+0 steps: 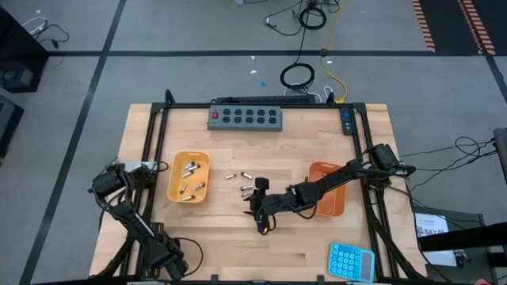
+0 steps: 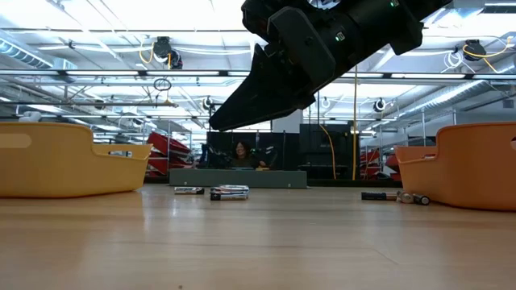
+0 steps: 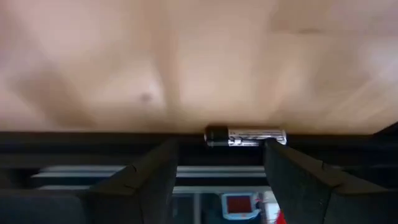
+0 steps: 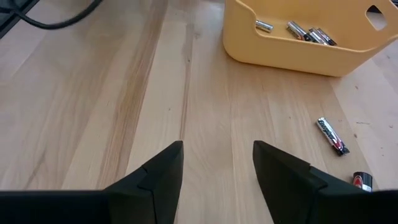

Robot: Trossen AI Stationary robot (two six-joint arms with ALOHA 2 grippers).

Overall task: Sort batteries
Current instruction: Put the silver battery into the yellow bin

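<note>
I count several small silver cylindrical batteries (image 1: 190,178) already in the yellow plastic tray (image 1: 176,192); loose ones (image 1: 245,184) remain mid-worktop, right gripper (image 1: 264,226) fingers apart, empty.

The pale wooden table top (image 1: 222,237) looked smooth and matt, with fine grain. The yellow tray (image 4: 298,53) near its left edge seemed smooth, softly sheened plastic. The small cylindrical batteries (image 4: 330,135) shone like glossy metal. The right gripper's black fingers (image 4: 155,177) looked matt, hard plastic.
</note>
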